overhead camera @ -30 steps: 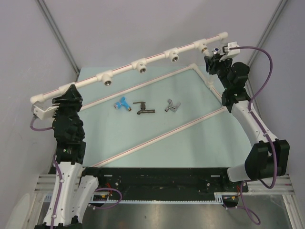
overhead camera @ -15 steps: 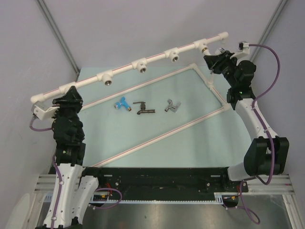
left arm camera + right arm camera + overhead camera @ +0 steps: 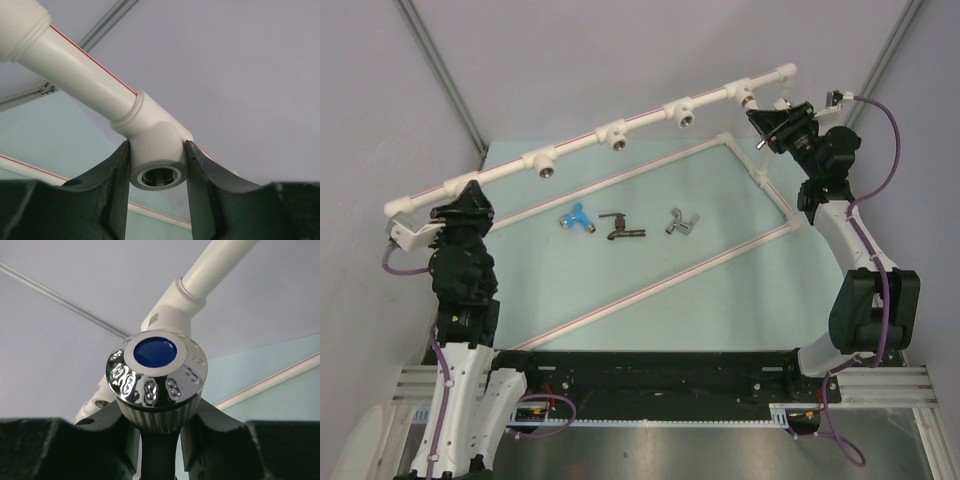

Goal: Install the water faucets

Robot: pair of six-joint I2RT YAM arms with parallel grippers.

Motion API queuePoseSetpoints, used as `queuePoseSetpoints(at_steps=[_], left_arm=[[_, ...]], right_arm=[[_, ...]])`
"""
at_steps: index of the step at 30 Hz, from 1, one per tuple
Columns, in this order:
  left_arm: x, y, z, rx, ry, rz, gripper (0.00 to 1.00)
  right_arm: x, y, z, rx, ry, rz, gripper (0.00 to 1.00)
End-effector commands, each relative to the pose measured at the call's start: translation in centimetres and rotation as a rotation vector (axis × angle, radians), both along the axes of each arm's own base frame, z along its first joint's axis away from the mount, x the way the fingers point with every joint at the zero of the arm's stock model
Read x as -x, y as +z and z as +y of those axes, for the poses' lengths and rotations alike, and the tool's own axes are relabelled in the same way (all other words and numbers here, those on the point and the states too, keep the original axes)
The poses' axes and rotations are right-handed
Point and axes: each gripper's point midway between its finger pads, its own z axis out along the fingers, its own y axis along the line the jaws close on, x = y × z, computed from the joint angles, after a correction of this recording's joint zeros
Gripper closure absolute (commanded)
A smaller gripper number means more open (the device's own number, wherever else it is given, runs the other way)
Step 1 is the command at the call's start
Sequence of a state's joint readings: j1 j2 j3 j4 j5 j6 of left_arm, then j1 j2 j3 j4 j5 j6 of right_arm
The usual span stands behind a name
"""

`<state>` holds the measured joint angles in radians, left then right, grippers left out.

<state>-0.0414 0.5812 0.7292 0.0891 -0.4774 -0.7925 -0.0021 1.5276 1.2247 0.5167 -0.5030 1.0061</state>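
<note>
A white pipe (image 3: 585,145) runs raised across the back, with several tee fittings with metal sockets. My left gripper (image 3: 470,197) is shut on the leftmost tee fitting (image 3: 155,145), with a finger (image 3: 115,190) pressed on each side of its socket. My right gripper (image 3: 773,126) is shut on a faucet (image 3: 156,371) at the rightmost tee fitting (image 3: 169,307). Only the faucet's ribbed chrome knob with a blue disc and the tip of its spout show; its body is hidden between the fingers. The blue faucet (image 3: 578,217), dark faucet (image 3: 621,229) and silver-grey faucet (image 3: 682,222) lie on the mat.
A frame of thin white pipes (image 3: 620,177) lies flat on the teal mat (image 3: 720,190), around the loose faucets. Grey walls with metal rails stand close behind the raised pipe. The three free tee fittings (image 3: 617,138) face forward.
My right wrist has turned at the rightmost tee, with its cable and camera swinging right and the faucet turning with it. My left gripper has not moved.
</note>
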Motion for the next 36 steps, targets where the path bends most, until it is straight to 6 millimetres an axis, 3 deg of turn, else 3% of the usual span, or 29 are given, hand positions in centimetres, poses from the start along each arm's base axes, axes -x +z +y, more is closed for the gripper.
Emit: queuePoseSetpoints(at_steps=[1,13,28,36], left_arm=[[-0.3,-2.5,-0.7,-0.070,-0.029,0.102,0.99],[-0.3,-2.4,-0.9,-0.071,-0.033,0.095,0.99],[-0.2,-2.1,-0.9,-0.069,-0.035,0.086,0.99],[0.1,-1.9,-0.9,-0.071,-0.032,0.080,0.99]], right_arm=[[-0.4,0.3,1.5,-0.182,0.106,0.067,1.00],[-0.1,-0.9,1.5,-0.463,0.183,0.156,1.00],[0.4,0.2,1.1,-0.638,0.198,0.183,1.00],[1.0,1.4,0.5,-0.652,0.187,0.154,0.88]])
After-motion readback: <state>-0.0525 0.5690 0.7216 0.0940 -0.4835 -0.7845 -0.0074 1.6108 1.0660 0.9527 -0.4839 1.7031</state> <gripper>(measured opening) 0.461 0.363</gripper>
